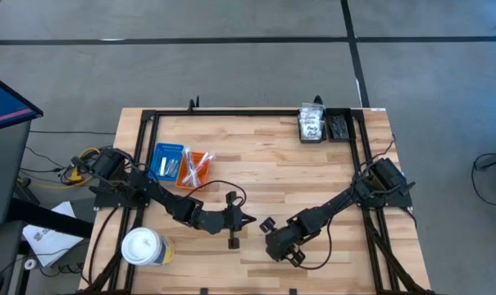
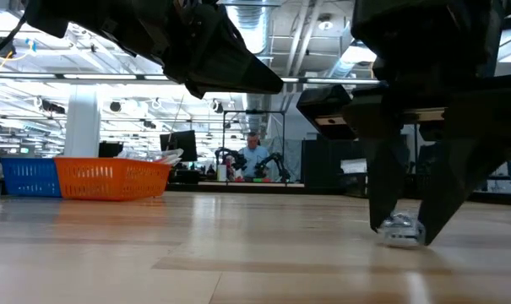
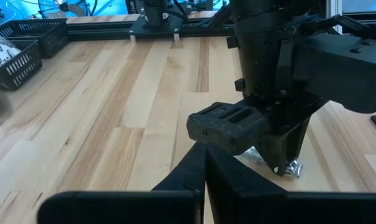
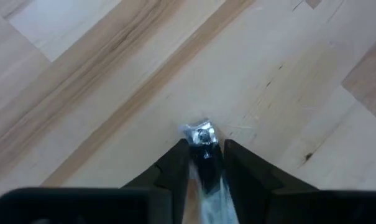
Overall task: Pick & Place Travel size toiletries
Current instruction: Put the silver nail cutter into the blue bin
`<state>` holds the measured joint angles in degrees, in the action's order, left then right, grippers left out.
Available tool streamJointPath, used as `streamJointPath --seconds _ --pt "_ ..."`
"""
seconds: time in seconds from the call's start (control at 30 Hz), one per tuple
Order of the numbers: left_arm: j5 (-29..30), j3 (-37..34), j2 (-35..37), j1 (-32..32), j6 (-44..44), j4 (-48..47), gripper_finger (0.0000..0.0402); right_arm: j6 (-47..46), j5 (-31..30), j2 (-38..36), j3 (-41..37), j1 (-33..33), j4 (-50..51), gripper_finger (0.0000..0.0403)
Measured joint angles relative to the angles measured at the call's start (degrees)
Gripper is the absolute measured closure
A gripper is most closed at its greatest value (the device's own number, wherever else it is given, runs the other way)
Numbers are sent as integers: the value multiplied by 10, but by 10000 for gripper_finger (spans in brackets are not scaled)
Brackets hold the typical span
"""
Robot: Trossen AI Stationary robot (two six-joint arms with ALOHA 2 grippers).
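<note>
— Nearest item, please?

— Right end effector (image 4: 205,155), pointed down at the desk (image 1: 313,172) near its front edge, a little right of centre. Fingers (image 4: 169,168) either side of one crinkly clear packet (image 4: 203,140), closed in against it; the packet lies on the wood, its silvery end poking out past the fingertips.

— Same packet from the low camera?

— Yes, packet (image 2: 400,230) resting on the desk between the dark finger ends.

— Left end effector?

— Left end effector (image 1: 246,218), just beside the right one, centre front, clenched with nothing in it.

— Containers?

— Blue tray (image 1: 167,161) and orange tray (image 1: 195,169), side by side at the left, thin sticks inside both. Dark basket (image 1: 339,126) at the far right corner, with a bunch of clear packets (image 1: 312,124) just beside it.

— Anything else?

— Round white lidded cup (image 1: 142,246), near left corner. One person (image 2: 253,156) far off in the room behind.
</note>
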<state>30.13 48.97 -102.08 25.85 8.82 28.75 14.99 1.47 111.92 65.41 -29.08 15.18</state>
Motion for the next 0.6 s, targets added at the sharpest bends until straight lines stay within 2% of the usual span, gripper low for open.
streamJointPath --seconds 0.3,0.6 --pt "0 0 0 0 0 0 401 -15 -3 -1 1 0 -1 372" --pt "0 0 0 0 0 0 401 -16 -45 -5 1 0 9 373"
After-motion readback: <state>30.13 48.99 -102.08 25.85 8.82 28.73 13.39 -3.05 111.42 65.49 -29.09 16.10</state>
